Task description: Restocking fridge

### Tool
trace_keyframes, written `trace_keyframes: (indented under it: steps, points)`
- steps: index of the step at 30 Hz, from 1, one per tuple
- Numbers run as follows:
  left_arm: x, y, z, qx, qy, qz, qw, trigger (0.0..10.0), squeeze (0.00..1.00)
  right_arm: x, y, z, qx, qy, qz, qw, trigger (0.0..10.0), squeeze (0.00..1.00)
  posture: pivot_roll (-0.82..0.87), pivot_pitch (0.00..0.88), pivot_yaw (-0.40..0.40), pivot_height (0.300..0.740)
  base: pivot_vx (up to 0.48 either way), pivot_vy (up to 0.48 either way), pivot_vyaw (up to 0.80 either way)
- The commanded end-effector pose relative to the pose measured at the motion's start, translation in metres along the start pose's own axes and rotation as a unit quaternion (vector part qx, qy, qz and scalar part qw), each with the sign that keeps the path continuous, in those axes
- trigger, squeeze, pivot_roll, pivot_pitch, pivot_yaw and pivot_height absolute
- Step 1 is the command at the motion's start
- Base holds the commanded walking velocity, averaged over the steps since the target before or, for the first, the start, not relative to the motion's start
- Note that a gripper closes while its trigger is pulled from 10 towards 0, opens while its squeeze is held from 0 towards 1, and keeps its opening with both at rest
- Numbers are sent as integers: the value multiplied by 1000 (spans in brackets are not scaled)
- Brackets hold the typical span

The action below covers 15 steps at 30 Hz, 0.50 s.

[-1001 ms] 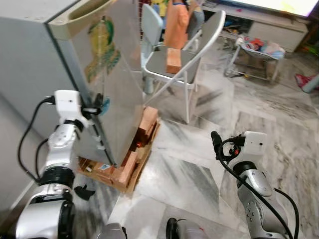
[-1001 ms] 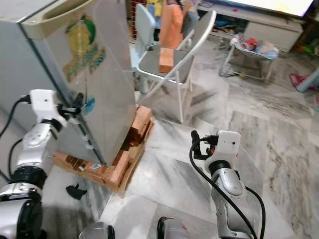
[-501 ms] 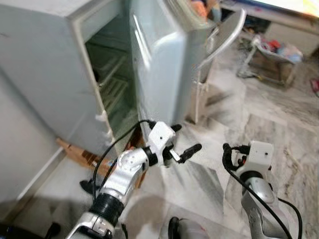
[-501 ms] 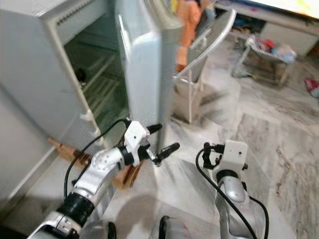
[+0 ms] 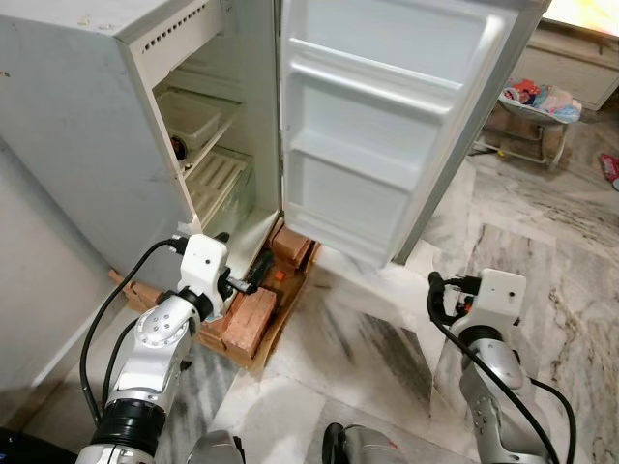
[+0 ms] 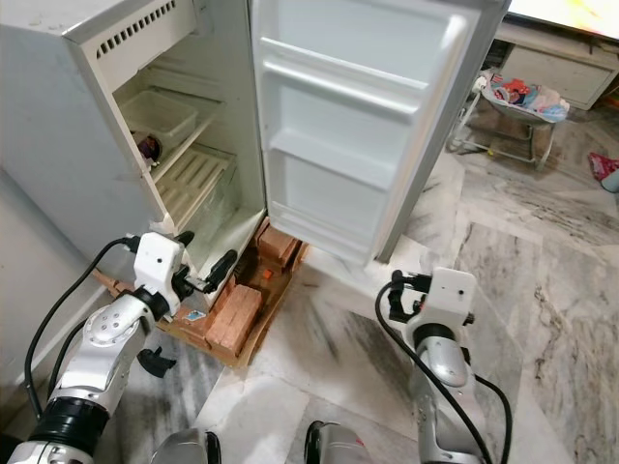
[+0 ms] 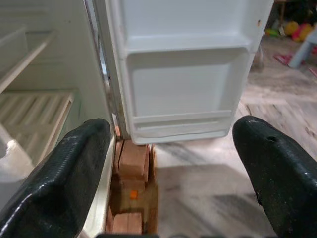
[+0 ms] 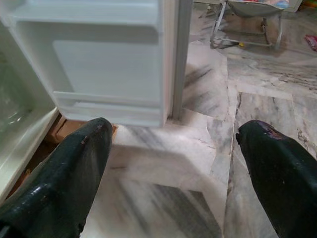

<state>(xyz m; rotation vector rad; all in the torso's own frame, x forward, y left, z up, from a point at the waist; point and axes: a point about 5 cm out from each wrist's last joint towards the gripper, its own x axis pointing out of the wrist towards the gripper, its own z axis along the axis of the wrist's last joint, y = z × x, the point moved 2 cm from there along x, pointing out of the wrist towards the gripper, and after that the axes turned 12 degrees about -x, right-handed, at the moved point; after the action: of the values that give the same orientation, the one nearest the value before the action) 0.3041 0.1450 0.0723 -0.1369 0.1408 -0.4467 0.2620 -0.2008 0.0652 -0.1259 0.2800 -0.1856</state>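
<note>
Marble floor fills the lower right of the frame; the fridge stands upper left on bricks, its door swung wide. Both the left gripper and right gripper have fingers spread, holding nothing. Best to fetch stock next, keeping clear of the door.

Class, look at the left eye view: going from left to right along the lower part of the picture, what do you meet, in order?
Left hand → stacked bricks under the fridge → bottom corner of the open fridge door → right hand → metal-framed stand, further back.
</note>
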Motion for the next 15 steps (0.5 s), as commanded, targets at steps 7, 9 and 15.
trace_keyframes:
  steps: [7,9,15]
  points:
    - [-1,-8,-1,8,1,3,1000,10000,0,1,1,7,-4,-27,18,999,10000,0,48,66,-27,740,0,-462,0]
    - [-1,-9,-2,8,3,3,1000,10000,0,1,1,5,-6,-22,13,1000,10000,0,49,67,-28,740,0,-458,0]
    - [-6,-4,-7,4,9,18,1000,10000,0,5,0,4,-13,-17,6,1000,10000,0,53,63,-32,740,0,-456,0]
